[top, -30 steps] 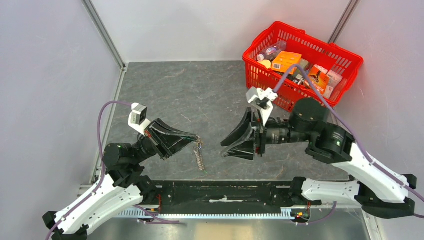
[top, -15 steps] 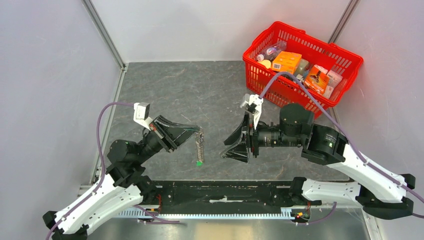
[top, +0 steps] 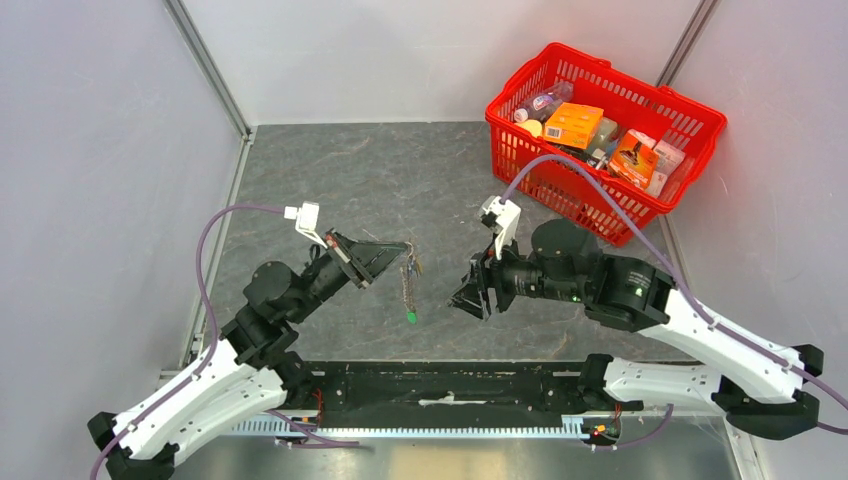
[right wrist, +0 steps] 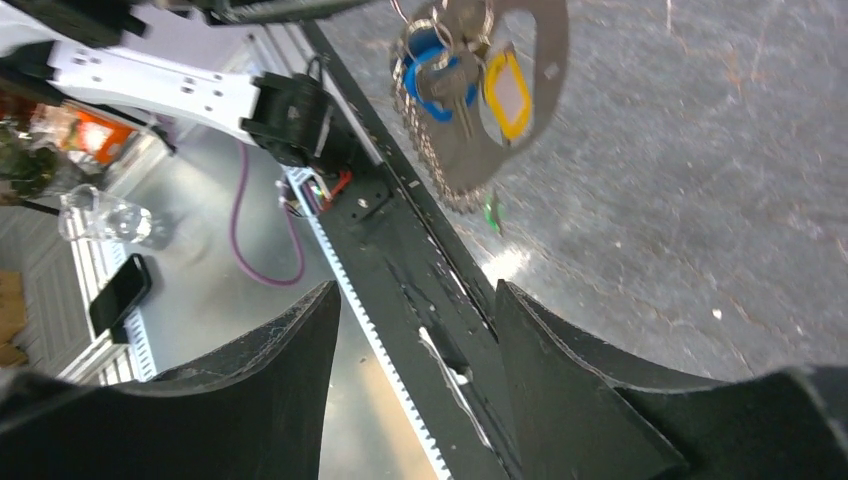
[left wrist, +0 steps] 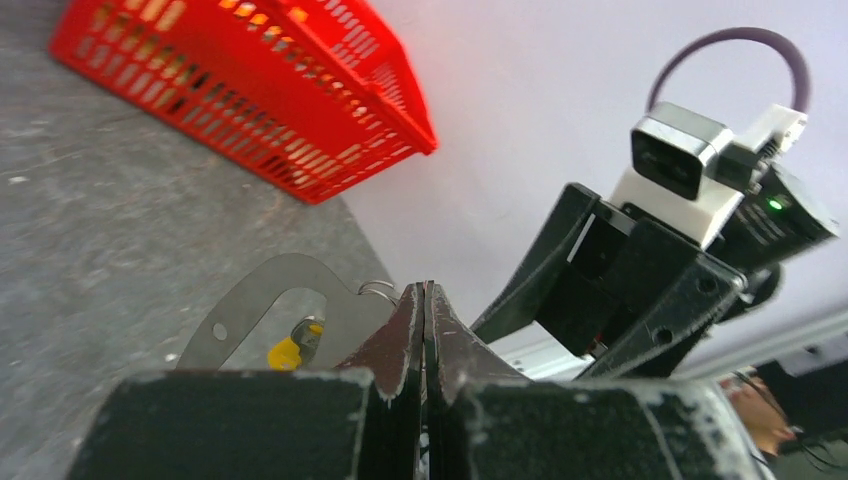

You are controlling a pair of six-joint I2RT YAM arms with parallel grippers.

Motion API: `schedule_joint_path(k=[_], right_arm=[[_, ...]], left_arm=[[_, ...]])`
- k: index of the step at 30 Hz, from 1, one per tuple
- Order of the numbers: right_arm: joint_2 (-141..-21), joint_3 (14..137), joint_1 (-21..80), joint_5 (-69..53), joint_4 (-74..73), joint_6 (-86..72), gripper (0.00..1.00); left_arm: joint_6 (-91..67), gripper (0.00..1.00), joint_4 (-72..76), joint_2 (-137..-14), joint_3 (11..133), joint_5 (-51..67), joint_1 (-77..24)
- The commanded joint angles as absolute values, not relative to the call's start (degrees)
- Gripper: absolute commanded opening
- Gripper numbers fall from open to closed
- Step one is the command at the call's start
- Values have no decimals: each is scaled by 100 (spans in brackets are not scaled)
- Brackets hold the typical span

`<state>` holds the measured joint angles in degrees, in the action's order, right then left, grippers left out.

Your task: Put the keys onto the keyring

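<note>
My left pincer point(top: 398, 247) is closed, both fingers pressed flat together, and it grips the keyring point(top: 408, 285) at its top end. The keyring hangs free in the air from my fingertips, above the table point(top: 330, 180). In the top view its long axis runs from 12 o'clock to 6 o'clock: the strap point(left wrist: 262, 292) and ring are at the top, then comes the chain point(right wrist: 430, 160), and the green tag point(top: 410, 317) is at the bottom.

My right pincer point(top: 460, 290) is open and holds nothing. Its gap faces the keyring, which lies at 9 o'clock from it in the top view, near but apart. In the right wrist view the bunch is at 12 o'clock, above the gap and a little off its centre line. There I see the blue key point(right wrist: 428, 72) beside the yellow tag point(right wrist: 506, 88), both hanging at the ring. I cannot tell if the key is fully threaded on the ring or only lies against it.

I judge that the next move belongs to the right pincer, because the left one is busy as the holder. The right one must approach toward 9 o'clock, across the long axis of the keyring, and it must meet the small ring, not the chain. The bunch hangs loose, so it may swing away when I touch it.
</note>
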<state>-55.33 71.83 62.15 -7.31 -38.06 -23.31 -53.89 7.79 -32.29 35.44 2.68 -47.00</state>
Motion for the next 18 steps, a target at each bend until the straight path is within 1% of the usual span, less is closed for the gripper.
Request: schedule_joint_path(k=[1, 12, 15, 18], right_arm=[[-5499, 6892, 6249, -281, -3823, -2530, 66], [-5450, 6211, 6249, 195, -3655, -2777, 67], [-5468, 6017, 6249, 211, -3522, -2846, 67], [-5511, 5898, 6249, 266, -3395, -2845, 68]], left_arm=[[-4884, 2, 209, -3274, 3938, -510, -4711], [-4325, 2, -1163, -3518, 4306, -1519, -4711], [-4274, 2, -1388, -3671, 4350, -1676, -4711], [-4279, 2, -1293, -3705, 4260, -1619, -4711]])
